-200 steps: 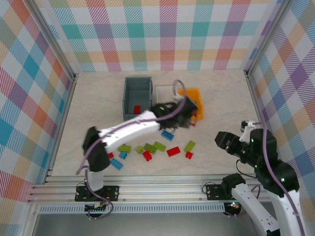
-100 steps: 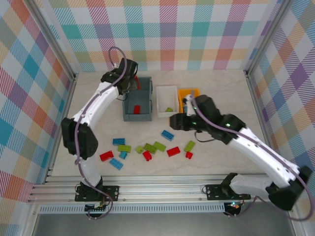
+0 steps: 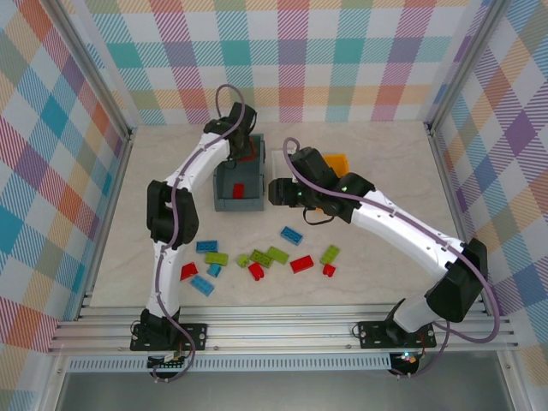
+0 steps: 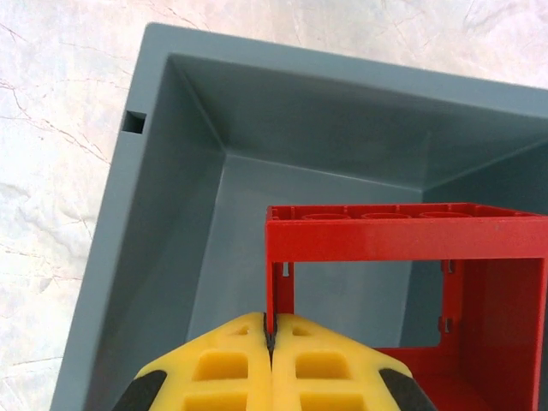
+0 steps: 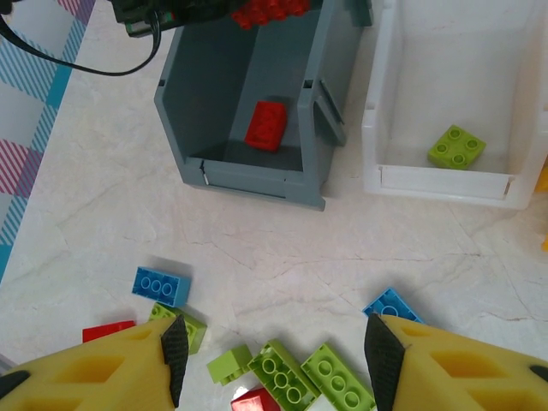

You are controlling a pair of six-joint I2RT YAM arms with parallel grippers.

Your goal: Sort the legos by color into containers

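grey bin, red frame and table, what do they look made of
The grey bin looks like moulded plastic with a matte finish: smooth, even walls, rounded inner corners and only a soft sheen.
The red frame looks like hard, glossy plastic: crisp edges, bright uniform colour, studs along the top.
The table has a marble look, pale with thin brown veins. Real stone or a printed laminate, I cannot tell.

Three containers [image 5: 257,181], thirteen loose legos [image 3: 301,264], two arms [image 3: 402,228]
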